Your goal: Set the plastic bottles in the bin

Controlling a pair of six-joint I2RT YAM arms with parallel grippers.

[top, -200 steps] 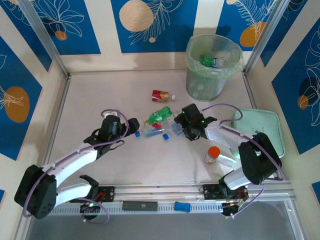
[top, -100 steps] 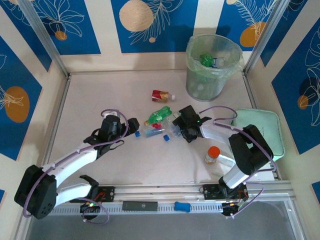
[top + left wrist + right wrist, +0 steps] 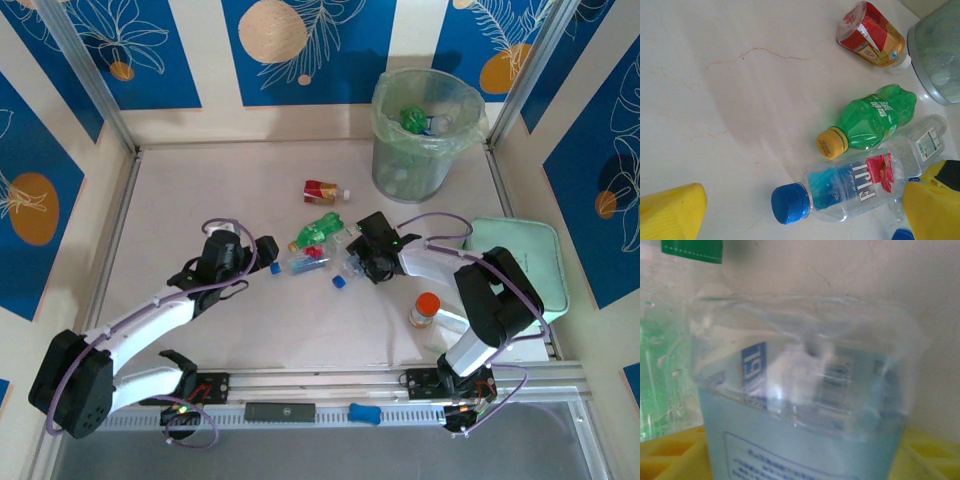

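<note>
Some bottles [image 3: 412,117] already lie in the bin [image 3: 408,178], well beyond both jaws. My left gripper [image 3: 268,254] gapes short of a Fiji bottle [image 3: 850,187]; the green bottle [image 3: 875,117] and red-and-gold bottle [image 3: 870,35] lie just past. A clear bottle [image 3: 800,405] crowds my right gripper [image 3: 358,258]; whether it grips, I cannot tell.

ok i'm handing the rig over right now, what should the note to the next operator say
Left gripper: open, poised at the Fiji bottle, not gripping it.
Right gripper: closing on a clear blue-labelled bottle.
Done: binned bottles lie inside the bin.
Left: the Fiji bottle, the green yellow-capped bottle and the red-and-gold bottle lie on the table, plus the one between the right jaws.
</note>
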